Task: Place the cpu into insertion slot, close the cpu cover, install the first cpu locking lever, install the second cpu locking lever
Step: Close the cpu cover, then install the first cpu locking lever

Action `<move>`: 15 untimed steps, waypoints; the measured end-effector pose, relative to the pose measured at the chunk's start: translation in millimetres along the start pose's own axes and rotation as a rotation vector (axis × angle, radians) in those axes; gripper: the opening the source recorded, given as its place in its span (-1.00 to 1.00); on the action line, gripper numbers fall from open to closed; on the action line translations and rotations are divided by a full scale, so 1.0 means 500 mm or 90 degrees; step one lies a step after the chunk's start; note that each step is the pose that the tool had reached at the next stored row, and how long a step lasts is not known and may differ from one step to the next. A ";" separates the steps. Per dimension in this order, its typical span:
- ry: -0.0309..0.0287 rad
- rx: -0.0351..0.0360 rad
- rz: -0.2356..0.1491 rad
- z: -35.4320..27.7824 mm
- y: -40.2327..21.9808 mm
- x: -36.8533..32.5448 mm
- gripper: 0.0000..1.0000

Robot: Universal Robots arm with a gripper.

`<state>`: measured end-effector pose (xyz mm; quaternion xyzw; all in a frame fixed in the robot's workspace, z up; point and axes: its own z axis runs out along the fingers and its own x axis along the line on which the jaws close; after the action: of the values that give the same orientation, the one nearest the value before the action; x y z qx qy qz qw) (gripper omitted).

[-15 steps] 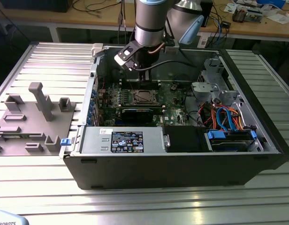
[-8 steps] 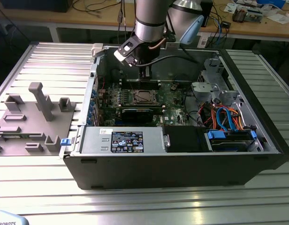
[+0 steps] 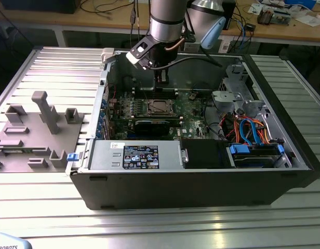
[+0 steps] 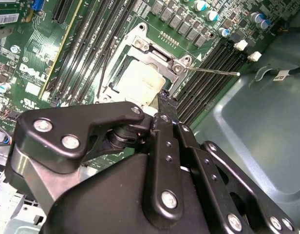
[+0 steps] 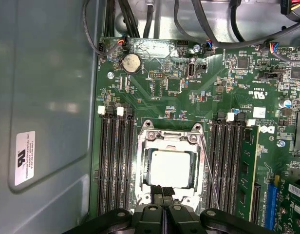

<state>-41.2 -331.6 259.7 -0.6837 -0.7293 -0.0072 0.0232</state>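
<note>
The cpu (image 5: 169,168) lies flat in its socket on the green motherboard (image 5: 189,87), its pale metal top showing through the square window of the silvery cpu cover (image 5: 170,130), which lies down over it. A thin wire locking lever (image 5: 209,168) runs along one side of the socket; in the second wrist view this lever (image 4: 213,71) sticks out over the memory slots. My gripper (image 5: 162,191) hangs just above the socket's edge with its black fingers pressed together, shut on nothing. The exterior view shows the gripper (image 3: 161,80) over the socket (image 3: 161,106) inside the open computer case.
Black memory slots (image 5: 116,161) flank the socket on both sides. A coin battery (image 5: 131,63) and cables (image 5: 140,19) sit beyond it. The case wall (image 5: 43,122) stands close beside the board. A grey fixture block (image 3: 40,129) sits at the exterior view's left, drive cables (image 3: 248,129) at the right.
</note>
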 end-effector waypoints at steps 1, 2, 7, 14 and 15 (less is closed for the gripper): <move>-0.0002 0.0001 0.000 0.000 0.000 0.000 -0.79; -0.0001 0.0001 0.000 0.000 0.000 0.000 -0.79; -0.0001 0.0001 0.000 0.000 0.000 0.000 -0.79; -0.0004 0.0004 -0.007 -0.001 0.000 0.000 -0.79; -0.0005 0.0006 -0.011 -0.001 0.000 0.000 -0.79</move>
<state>-41.2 -331.7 260.0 -0.6774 -0.7352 -0.0067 0.0232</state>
